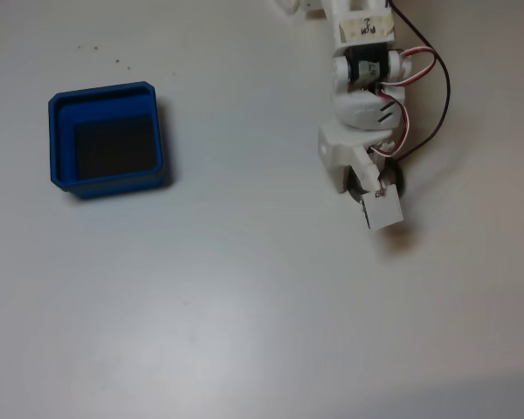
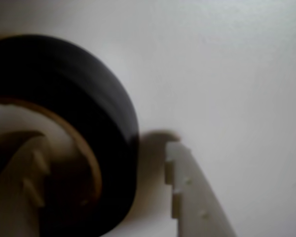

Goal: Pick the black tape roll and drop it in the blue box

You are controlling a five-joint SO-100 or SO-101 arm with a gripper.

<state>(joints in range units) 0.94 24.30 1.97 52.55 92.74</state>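
In the fixed view the blue box [image 1: 107, 140] sits at the left of the white table [image 1: 244, 305], its dark bottom bare. Well apart from it, at the right, the arm reaches down from the top edge and the gripper [image 1: 375, 194] is low over the table. A dark sliver of the black tape roll [image 1: 395, 183] shows beside and under the white housing; the rest of it is covered.

The wrist view gives the relation that matters. The black tape roll [image 2: 89, 118] lies flat at the left, its beige core facing up. 1 toothed finger [image 2: 27, 173] sits inside the core hole; the other finger [image 2: 192, 197] stands on the table just outside the roll's right wall, with a narrow gap and a shadow between them. So the gripper [image 2: 108, 170] straddles 1 side of the ring, jaws apart, not yet pinching.

My judgement: the coming move is a close across that wall, then a lift and a long carry leftward in the fixed view to the box. The roll could slide if the outer finger meets it first.
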